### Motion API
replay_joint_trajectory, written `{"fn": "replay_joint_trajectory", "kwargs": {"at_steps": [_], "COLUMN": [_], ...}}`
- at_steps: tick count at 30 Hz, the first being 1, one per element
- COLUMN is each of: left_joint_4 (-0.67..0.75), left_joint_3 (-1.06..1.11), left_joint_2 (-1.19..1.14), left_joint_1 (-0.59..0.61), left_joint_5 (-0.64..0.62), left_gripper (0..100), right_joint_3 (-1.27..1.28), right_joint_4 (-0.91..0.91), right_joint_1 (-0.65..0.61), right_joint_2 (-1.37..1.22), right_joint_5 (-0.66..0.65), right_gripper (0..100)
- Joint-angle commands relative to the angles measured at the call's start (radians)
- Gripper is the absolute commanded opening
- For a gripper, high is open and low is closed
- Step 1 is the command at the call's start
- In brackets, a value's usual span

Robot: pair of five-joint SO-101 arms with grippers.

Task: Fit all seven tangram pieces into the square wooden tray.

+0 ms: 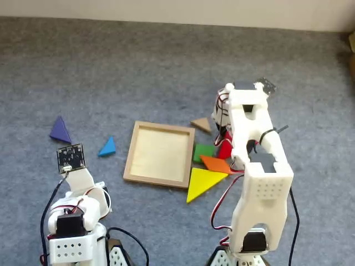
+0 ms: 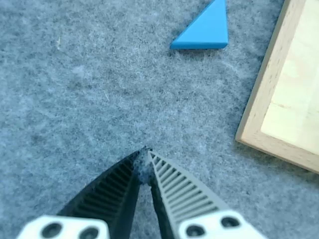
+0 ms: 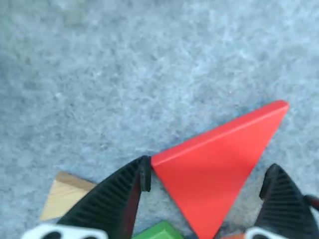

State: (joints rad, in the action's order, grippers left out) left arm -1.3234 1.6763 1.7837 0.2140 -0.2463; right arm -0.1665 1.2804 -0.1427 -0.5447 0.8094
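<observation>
The square wooden tray (image 1: 160, 154) lies in the middle of the grey table (image 1: 138, 72), with all seven pieces outside it. The purple triangle (image 1: 60, 129) and the blue triangle (image 1: 107, 147) sit on the left arm's side of the tray. The tan triangle (image 1: 202, 124), green square (image 1: 203, 152), red triangle (image 3: 219, 149), orange piece (image 1: 216, 164) and yellow triangle (image 1: 203, 182) cluster just beside the opposite edge. The left pincer (image 2: 147, 155) is closed tip to tip over bare table, near the blue triangle and a corner of the tray. The right pincer (image 3: 208, 177) is spread wide, one finger on each side of the red triangle.
</observation>
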Motion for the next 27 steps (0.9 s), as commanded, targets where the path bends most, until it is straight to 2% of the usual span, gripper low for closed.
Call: {"fn": "replay_joint_trajectory", "kwargs": {"at_steps": [1, 8, 27], "left_joint_4": [-0.003, -0.003, -0.003], "left_joint_3": [0.019, 0.019, 0.019], "left_joint_2": [0.042, 0.042, 0.042], "left_joint_1": [-0.012, -0.013, -0.016], "left_joint_5": [-0.006, -0.006, -0.006], "left_gripper": [1, 1, 1], "right_joint_3": [-0.047, -0.044, -0.041], "right_joint_4": [-0.015, -0.099, -0.007], "right_joint_1": [0.021, 0.031, 0.038], "right_joint_2": [0.025, 0.025, 0.024], "right_joint_5": [0.012, 0.089, 0.089], "right_gripper": [34.1, 34.1, 33.4]}}
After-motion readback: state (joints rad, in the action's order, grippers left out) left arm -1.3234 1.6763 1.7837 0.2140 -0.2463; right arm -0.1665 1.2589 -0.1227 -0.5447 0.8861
